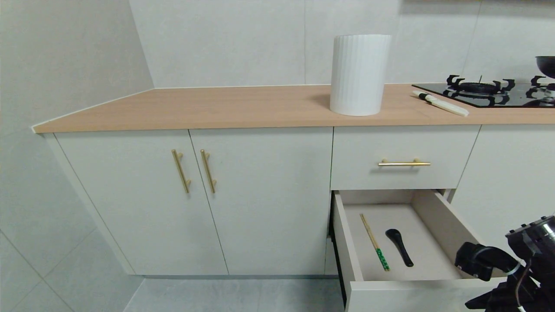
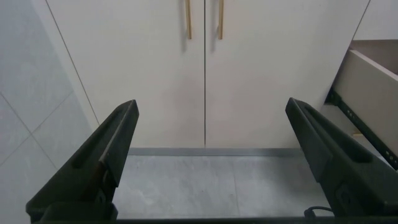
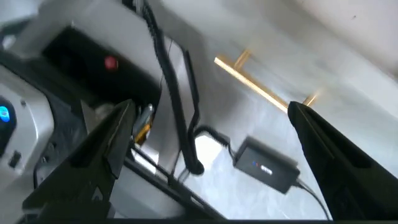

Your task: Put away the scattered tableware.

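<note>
The lower drawer [image 1: 347, 234] stands pulled out. Inside it lie a pair of wooden chopsticks with green ends [image 1: 375, 242] and a black spoon [image 1: 399, 247], side by side. A long white utensil with a dark band [image 1: 440, 103] rests on the wooden counter [image 1: 217, 106] beside the stove. My right arm [image 1: 511, 268] hangs low by the drawer's front right corner. My right gripper [image 3: 210, 109] is open and holds nothing, with a gold handle [image 3: 261, 90] beyond it. My left gripper [image 2: 211, 106] is open and empty, low before the cabinet doors [image 2: 205, 68].
A tall white ribbed cylinder [image 1: 359, 74] stands on the counter above the drawers. A black gas stove [image 1: 490, 93] with a dark pot [image 1: 546, 65] sits at the far right. The upper drawer [image 1: 403, 162] is closed. The pulled-out drawer's side [image 2: 367, 81] juts beside the left gripper.
</note>
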`<state>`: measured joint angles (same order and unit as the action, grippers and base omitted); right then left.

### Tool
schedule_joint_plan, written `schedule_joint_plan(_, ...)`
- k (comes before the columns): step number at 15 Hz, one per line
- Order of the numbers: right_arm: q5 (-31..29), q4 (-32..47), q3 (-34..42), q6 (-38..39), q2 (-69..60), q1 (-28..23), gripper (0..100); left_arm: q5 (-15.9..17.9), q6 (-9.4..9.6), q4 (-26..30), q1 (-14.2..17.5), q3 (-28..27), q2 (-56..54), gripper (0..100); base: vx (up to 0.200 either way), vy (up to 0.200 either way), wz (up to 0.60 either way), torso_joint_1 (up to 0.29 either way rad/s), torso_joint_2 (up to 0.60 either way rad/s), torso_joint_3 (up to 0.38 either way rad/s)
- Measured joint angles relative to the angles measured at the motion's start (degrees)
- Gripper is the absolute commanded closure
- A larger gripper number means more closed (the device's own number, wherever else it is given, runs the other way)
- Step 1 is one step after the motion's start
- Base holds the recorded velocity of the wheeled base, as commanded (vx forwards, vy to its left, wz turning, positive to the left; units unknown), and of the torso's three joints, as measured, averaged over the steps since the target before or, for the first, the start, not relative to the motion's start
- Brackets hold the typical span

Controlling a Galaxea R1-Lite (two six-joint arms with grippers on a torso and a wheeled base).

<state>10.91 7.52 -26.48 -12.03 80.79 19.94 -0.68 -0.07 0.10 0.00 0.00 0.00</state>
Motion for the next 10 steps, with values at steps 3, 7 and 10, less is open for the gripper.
schedule_joint_plan(3,-4.62,-0.05,-1.05,1.30,4.19,0.17,0,0.02,0.00,0.00,0.00,0.00,0.00,0,0.000,0.000,0.00,0.000,0.00,0.000)
schedule_joint_plan(7,-11.81,-0.22,-5.61,13.86,11.78,0.21,0,0.00,0.00,0.00,0.00,0.00,0.00,0,0.000,0.000,0.00,0.000,0.00,0.000)
schedule_joint_plan(10,-14.68,0.05,-9.46,20.89,16.20,0.21,0,0.02,0.00,0.00,0.00,0.00,0.00,0,0.000,0.000,0.00,0.000,0.00,0.000)
